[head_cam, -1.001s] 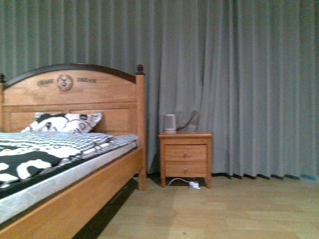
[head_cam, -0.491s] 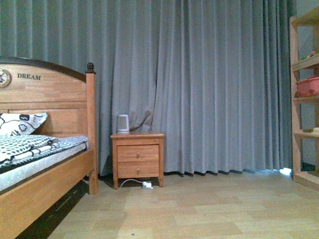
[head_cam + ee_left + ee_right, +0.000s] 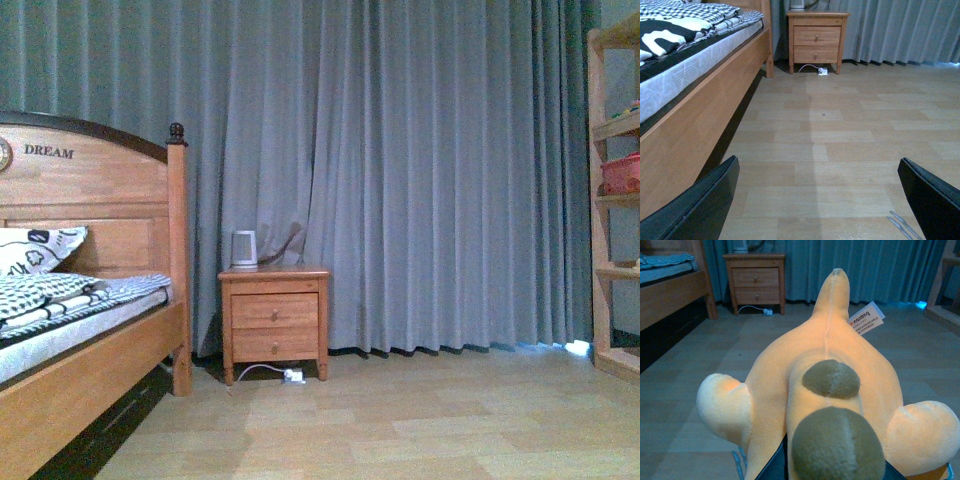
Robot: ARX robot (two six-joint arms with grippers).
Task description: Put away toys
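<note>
At the left of the front view stands the wooden bed (image 3: 90, 340), then a 2-drawer nightstand (image 3: 274, 318) with a white jug-like appliance (image 3: 244, 249) on top. Grey curtains (image 3: 430, 170) run across to an open wooden shelf unit (image 3: 600, 200) holding a red basket (image 3: 622, 172), which is probably where toys go. The left gripper (image 3: 817, 165) hangs low over bare plank floor (image 3: 840, 130) beside the bed frame. Its 2 black fingers are spread wide with nothing between them, likely kept idle and clear. The right gripper (image 3: 832, 471) is almost wholly hidden beneath the orange-yellow plush animal (image 3: 825, 360). I judge it clamped on the toy, since the plush rides above the floor, stretching away from the wrist with limbs splayed either side and its pale tag (image 3: 866, 318) sticking up, apparently for carrying toward the shelf.
</note>
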